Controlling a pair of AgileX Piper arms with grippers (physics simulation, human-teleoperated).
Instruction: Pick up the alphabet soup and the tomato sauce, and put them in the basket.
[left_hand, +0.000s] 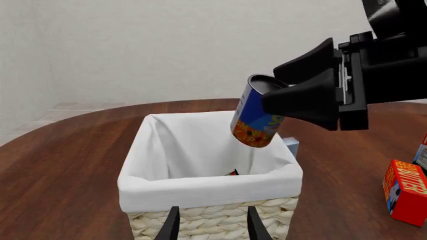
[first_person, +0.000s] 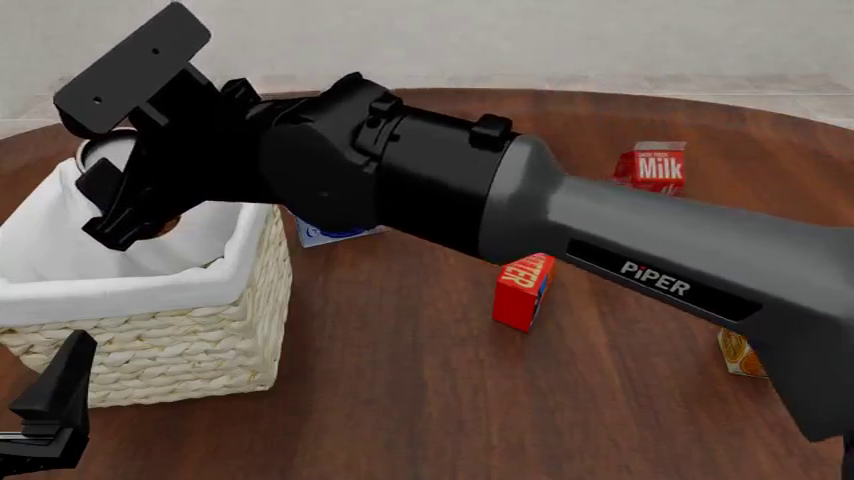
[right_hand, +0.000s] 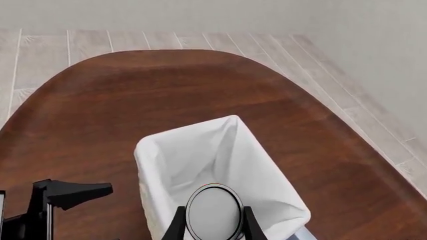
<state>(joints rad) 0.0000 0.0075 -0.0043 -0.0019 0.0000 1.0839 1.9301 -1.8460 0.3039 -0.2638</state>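
Right gripper (left_hand: 283, 102) clamped on soup can (left_hand: 257, 111), held tilted in the air over the basket (left_hand: 213, 186); left gripper (left_hand: 212, 225) open, empty, just beside the basket wall. One basket, one blue-orange can, two red cartons (first_person: 523, 290) on the table (first_person: 400, 380). "Milk" readable on far carton (first_person: 653, 167), "PiPER" on the arm.

- Soup can (left_hand: 257, 118): blue and orange-yellow label, pale silver top.
- Basket (first_person: 174, 345): pale woven wicker, white cloth lining.
- Desk (first_person: 400, 400): dark reddish-brown wood grain.
- Milk carton (first_person: 654, 168): red, white lettering.
- Right tool (left_hand: 303, 97): black.
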